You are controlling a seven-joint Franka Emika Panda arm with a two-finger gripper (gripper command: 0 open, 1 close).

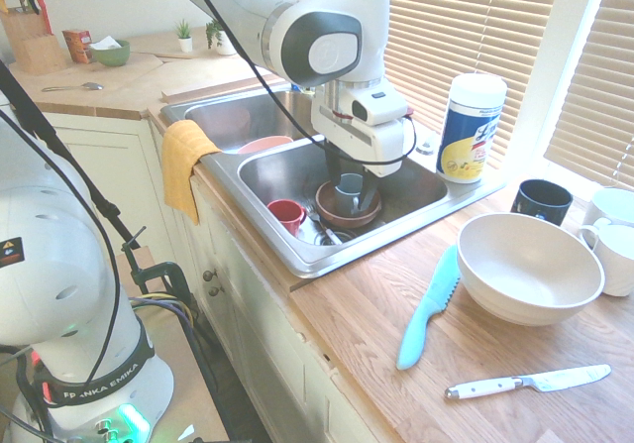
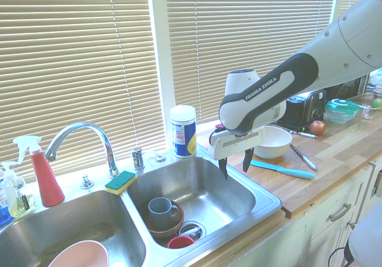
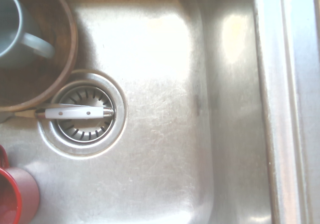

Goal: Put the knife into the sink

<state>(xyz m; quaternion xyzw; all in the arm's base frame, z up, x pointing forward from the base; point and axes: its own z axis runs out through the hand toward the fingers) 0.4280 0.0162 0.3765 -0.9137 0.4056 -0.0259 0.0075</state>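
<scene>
Knife (image 1: 429, 309) flat, blade toward wipes canister (image 1: 473, 128).

Light-teal, single-coloured wavy-edged knife (image 1: 428, 311); round off-white bowl (image 1: 530, 268); yellow cloth towel (image 1: 186, 166); red mug (image 1: 286, 216); grey-blue handled mug (image 2: 161, 212) in brown round bowl (image 2: 171, 228); green-and-yellow rectangular sponge (image 2: 120, 182); blinds (image 2: 77, 58) show pale horizontal stripes.

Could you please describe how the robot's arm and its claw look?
The arm is white with rounded segments, dark grey patches around the joints, and "FRANKA EMIKA" printed on it. A black cable runs loosely along it. The claw has a white, blocky body and two short, dark fingers that narrow toward their tips.
</scene>
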